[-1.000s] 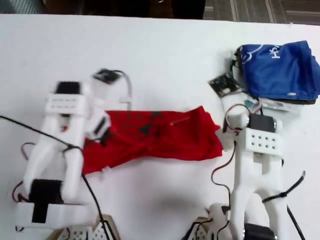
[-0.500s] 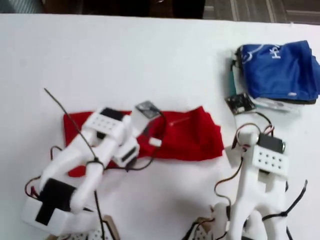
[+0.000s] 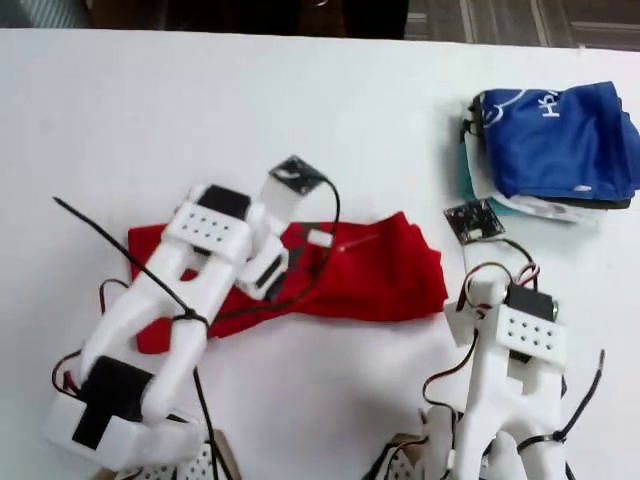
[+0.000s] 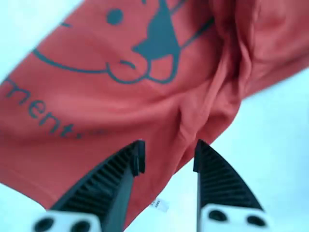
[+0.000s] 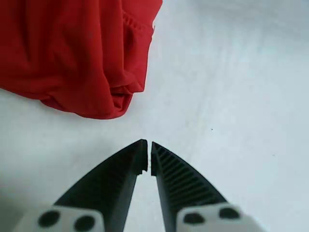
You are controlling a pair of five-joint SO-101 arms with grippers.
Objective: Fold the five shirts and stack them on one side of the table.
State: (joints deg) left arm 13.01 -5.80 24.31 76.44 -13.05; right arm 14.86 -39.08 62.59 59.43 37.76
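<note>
1. Swung in from the left, the left arm (image 3: 170,300) now sits over the red shirt (image 3: 385,270); the right arm (image 3: 515,350) has drawn back toward its base.
2. The left gripper (image 4: 169,147) hangs above the shirt's printed front, jaws parted, empty.
3. The right gripper (image 5: 148,145) is pinched closed on nothing, over bare table (image 5: 231,72) beside the shirt's bunched corner.
4. The red shirt lies mid-table; a blue-topped stack of folded shirts (image 3: 555,140) rests far right.

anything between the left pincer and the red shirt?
Nothing visible. The left pincer is open right over the red shirt, whose wrinkled edge lies just ahead of the jaws, with bare table beyond it.
</note>
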